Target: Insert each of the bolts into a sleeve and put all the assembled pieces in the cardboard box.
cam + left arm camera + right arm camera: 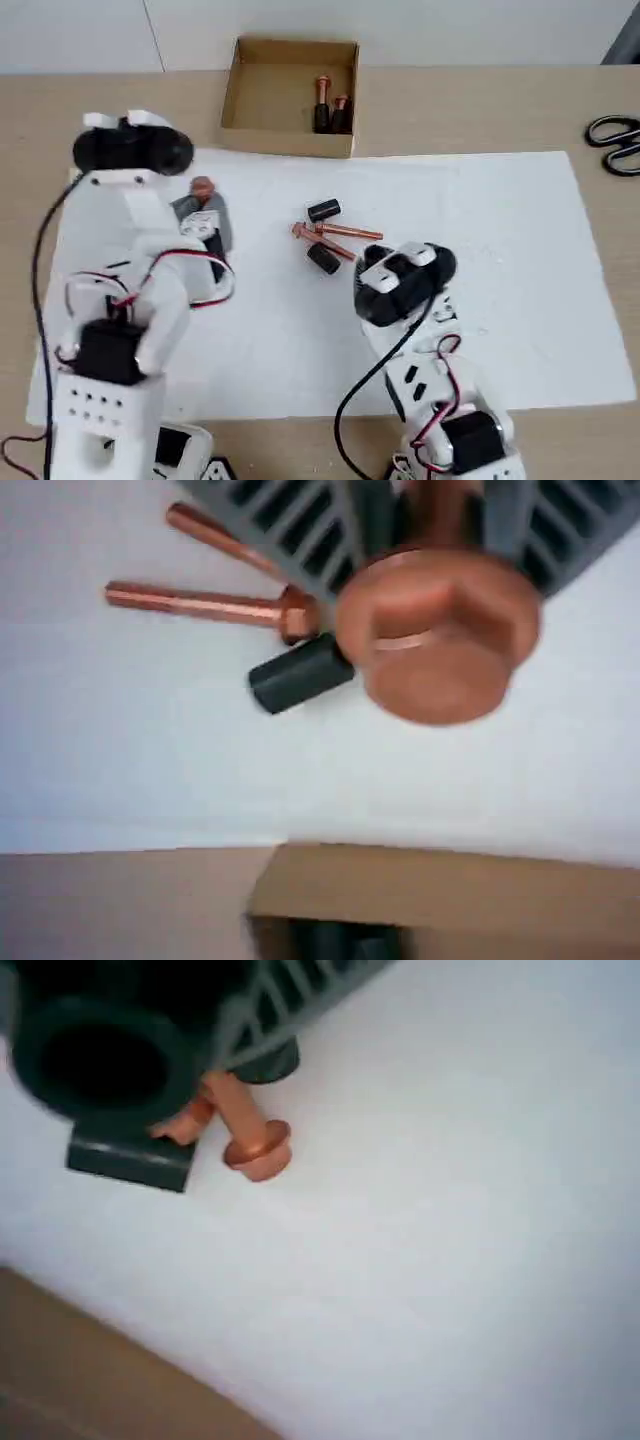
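Broadly, across the worktop [60, 110] a white sheet [520, 260]; at its far edge the cardboard box [250, 95], two assembled pieces [322, 100] inside near one side wall. Off to one side on bare worktop, scissors [615, 140]. Clamps a bolt [435, 635] between the ribbed fingers [290, 520] of the left hand [435, 520] — head toward the wrist camera. Grips a sleeve [100, 1060] in the right hand [120, 1020], bore showing. Between the arms on the sheet, two loose bolts [345, 231] close together, two loose sleeves [323, 211] just beside them.
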